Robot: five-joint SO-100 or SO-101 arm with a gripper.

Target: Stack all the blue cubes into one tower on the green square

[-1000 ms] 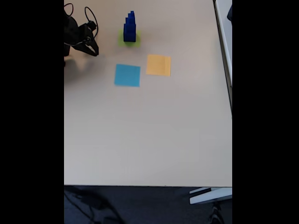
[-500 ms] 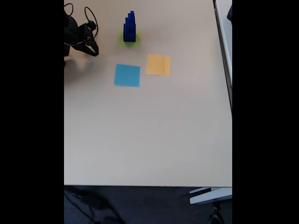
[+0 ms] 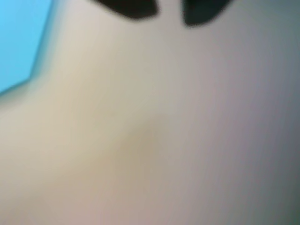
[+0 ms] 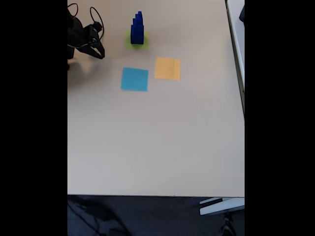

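Observation:
The blue cubes stand as one stepped tower [image 4: 137, 29] on the green square [image 4: 144, 44] at the far middle of the table in the fixed view; the lime patch shows around the tower's base. My gripper [image 4: 100, 54] hangs to the left of the tower, well apart from it, pointing down and right. Its jaws look shut, tapering to a single tip with nothing held. The blurred wrist view has the two dark fingertips [image 3: 126, 7] at the top edge, close together over bare table, so my gripper [image 3: 169, 11] grips nothing.
A light-blue square [image 4: 135, 79] [image 3: 18, 37] lies in front of the tower, an orange-yellow square [image 4: 167, 68] to its right. Black cables [image 4: 93, 14] loop behind the arm. The table [image 4: 157, 147] ends at its front edge and at the right edge.

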